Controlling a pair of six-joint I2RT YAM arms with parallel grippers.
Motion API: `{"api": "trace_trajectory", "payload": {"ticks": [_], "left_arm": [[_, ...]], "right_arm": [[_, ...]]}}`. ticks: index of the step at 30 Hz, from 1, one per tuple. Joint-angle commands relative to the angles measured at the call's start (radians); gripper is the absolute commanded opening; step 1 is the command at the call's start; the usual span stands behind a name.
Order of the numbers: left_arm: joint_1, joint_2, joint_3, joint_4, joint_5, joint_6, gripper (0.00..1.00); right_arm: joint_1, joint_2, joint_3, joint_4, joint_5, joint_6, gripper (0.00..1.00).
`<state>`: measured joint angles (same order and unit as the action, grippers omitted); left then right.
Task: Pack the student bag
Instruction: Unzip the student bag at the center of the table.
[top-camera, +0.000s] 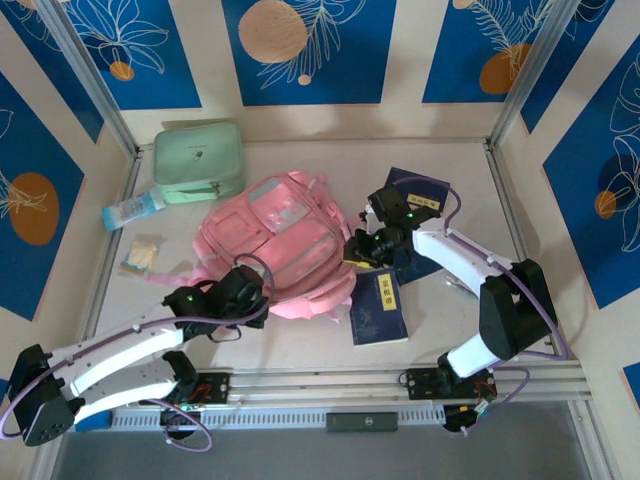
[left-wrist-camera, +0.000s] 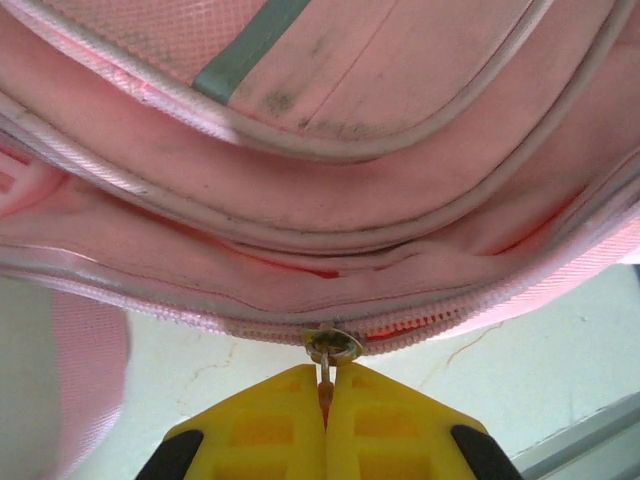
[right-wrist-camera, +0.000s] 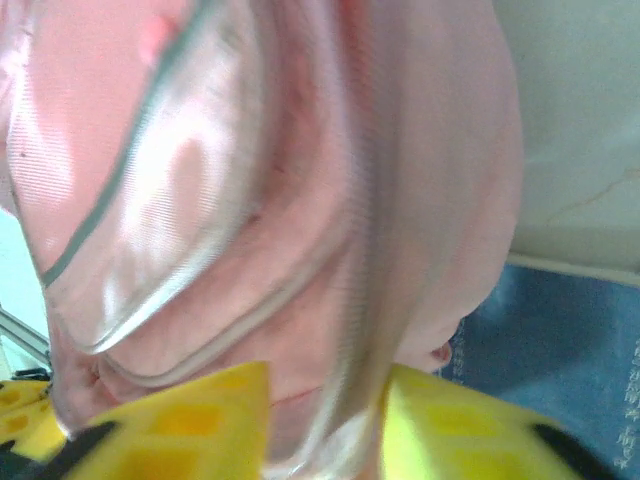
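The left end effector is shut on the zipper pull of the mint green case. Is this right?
No. The left end effector is shut on the zipper pull of the pink student bag; the left wrist view shows it.

Bright, even light falls over the table (top-camera: 300, 345), with soft shadows. The right wrist view is smeared by blur. The left wrist view is sharp, the bag (left-wrist-camera: 330, 200) slightly washed out.

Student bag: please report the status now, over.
Left gripper shut on zipper pull. Right gripper straddles edge of student bag, grip unclear. Blue book close beside bag.
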<state>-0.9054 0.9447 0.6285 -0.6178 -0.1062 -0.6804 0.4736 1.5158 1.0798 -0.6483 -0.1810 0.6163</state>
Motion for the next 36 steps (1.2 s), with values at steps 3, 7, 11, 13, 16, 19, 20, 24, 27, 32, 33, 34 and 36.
{"api": "trace_trajectory", "payload": {"ticks": [3, 7, 11, 13, 16, 19, 20, 24, 27, 32, 33, 34, 36], "left_arm": [[0.006, 0.06, 0.025, 0.099, -0.008, 0.002, 0.0], [0.007, 0.103, 0.049, 0.154, 0.016, 0.011, 0.0], [0.006, 0.112, 0.046, 0.173, 0.014, 0.013, 0.0], [0.007, 0.111, 0.042, 0.173, 0.011, 0.009, 0.0], [0.007, 0.112, 0.045, 0.168, 0.014, 0.007, 0.0], [0.007, 0.101, 0.042, 0.145, -0.003, -0.002, 0.0], [0.007, 0.094, 0.043, 0.126, -0.014, -0.01, 0.0], [0.008, 0.05, 0.027, 0.037, -0.083, -0.037, 0.0], [0.043, 0.012, -0.002, -0.016, -0.124, -0.063, 0.0], [0.177, -0.015, -0.047, -0.059, -0.138, -0.043, 0.0], [0.211, -0.017, -0.054, -0.056, -0.134, -0.031, 0.0], [0.236, -0.019, -0.058, -0.053, -0.132, -0.019, 0.0], [0.294, -0.018, -0.06, -0.047, -0.136, 0.011, 0.0]], "right_arm": [[0.009, -0.031, 0.004, -0.053, -0.052, 0.047, 0.75], [0.082, -0.066, -0.038, -0.073, -0.073, 0.149, 0.86], [0.199, -0.034, -0.051, -0.062, -0.04, 0.284, 0.87], [0.252, -0.012, -0.055, -0.017, -0.004, 0.332, 0.88], [0.285, 0.079, -0.034, 0.032, 0.021, 0.373, 0.87], [0.282, 0.173, 0.025, 0.048, 0.061, 0.336, 0.65], [0.276, 0.195, 0.047, 0.054, 0.066, 0.31, 0.55], [0.231, 0.245, 0.106, 0.022, 0.115, 0.241, 0.2], [0.187, 0.233, 0.095, 0.027, 0.105, 0.22, 0.05], [0.147, 0.199, 0.072, 0.01, 0.111, 0.201, 0.0], [0.141, 0.194, 0.066, 0.01, 0.112, 0.199, 0.0], [0.135, 0.191, 0.063, 0.005, 0.11, 0.194, 0.0], [0.12, 0.183, 0.06, -0.012, 0.12, 0.188, 0.0]]}}
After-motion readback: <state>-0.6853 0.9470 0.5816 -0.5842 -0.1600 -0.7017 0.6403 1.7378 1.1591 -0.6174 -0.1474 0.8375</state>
